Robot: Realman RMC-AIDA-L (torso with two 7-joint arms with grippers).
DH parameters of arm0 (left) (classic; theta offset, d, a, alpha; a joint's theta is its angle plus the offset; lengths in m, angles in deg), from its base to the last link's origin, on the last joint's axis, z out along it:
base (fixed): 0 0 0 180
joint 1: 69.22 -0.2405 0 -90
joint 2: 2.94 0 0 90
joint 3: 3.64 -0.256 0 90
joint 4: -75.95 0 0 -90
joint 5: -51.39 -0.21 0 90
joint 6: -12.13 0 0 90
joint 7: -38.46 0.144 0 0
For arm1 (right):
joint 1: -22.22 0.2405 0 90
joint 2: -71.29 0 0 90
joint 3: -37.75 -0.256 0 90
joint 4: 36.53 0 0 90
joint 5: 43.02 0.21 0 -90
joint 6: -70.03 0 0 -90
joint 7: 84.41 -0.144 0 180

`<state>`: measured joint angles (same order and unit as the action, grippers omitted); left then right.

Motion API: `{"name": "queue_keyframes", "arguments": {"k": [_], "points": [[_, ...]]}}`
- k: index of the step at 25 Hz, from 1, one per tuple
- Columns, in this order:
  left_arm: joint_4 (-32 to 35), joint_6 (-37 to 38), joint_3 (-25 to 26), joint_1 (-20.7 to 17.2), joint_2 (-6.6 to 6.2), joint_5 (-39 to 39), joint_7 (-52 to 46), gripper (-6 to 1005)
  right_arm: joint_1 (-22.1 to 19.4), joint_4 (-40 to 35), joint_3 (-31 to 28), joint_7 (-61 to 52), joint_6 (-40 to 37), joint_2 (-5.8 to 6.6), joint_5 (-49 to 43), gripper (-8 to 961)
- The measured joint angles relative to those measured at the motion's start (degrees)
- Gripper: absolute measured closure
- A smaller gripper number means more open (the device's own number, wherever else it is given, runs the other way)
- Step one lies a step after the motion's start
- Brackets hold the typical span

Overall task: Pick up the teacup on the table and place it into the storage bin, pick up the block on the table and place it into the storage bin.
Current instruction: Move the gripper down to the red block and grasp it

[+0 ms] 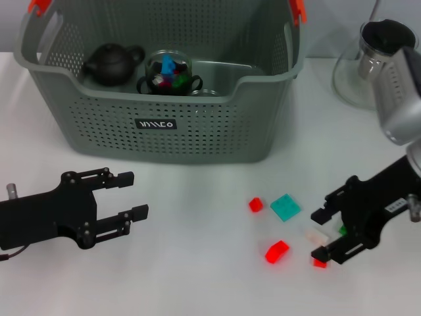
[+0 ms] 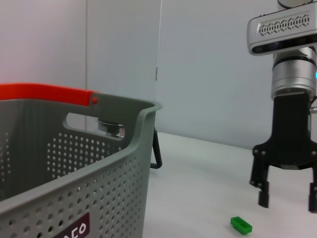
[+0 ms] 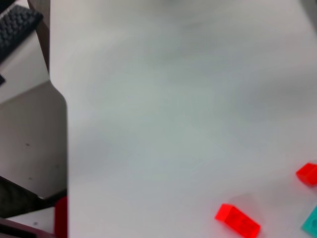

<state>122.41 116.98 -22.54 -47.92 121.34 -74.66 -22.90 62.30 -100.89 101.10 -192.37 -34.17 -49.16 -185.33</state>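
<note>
The grey storage bin [image 1: 164,125] stands at the back centre and also fills the near side of the left wrist view [image 2: 74,183]. Inside it are a glass teacup [image 1: 168,72] holding coloured pieces and a black teapot [image 1: 112,64]. My right gripper [image 1: 320,235] is open at the front right, its fingers on either side of a white block [image 1: 316,234]. A green block [image 1: 342,230] and a small red block [image 1: 319,263] lie close by it. My left gripper [image 1: 125,196] is open and empty at the front left.
Two red blocks [image 1: 255,205] [image 1: 277,251] and a teal block [image 1: 285,207] lie between the grippers. A glass pitcher [image 1: 368,62] stands at the back right. The left wrist view shows the right gripper [image 2: 288,201] and the green block [image 2: 241,224].
</note>
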Motion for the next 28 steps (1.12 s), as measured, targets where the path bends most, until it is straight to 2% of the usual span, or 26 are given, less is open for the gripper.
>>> {"name": "queue_keyframes", "arguments": {"k": [5, 15, 28], "points": [[-0.16, -0.24, 0.32, -0.03, 0.09, 0.20, 0.02, 385, 0.20, 0.45, 6.00, -0.34, 5.06, -0.31, 0.72, 219], [-0.57, -0.54, 2.10, -0.16, -0.09, 0.36, 0.02, 385, -0.10, 1.02, 22.07, -1.14, 13.78, -0.27, 4.34, 221], [-1.85, -2.06, 2.83, -0.38, -0.01, 0.26, 0.02, 386, -0.08, 1.91, 29.94, -2.08, 19.68, -0.47, 4.48, 220]]}}
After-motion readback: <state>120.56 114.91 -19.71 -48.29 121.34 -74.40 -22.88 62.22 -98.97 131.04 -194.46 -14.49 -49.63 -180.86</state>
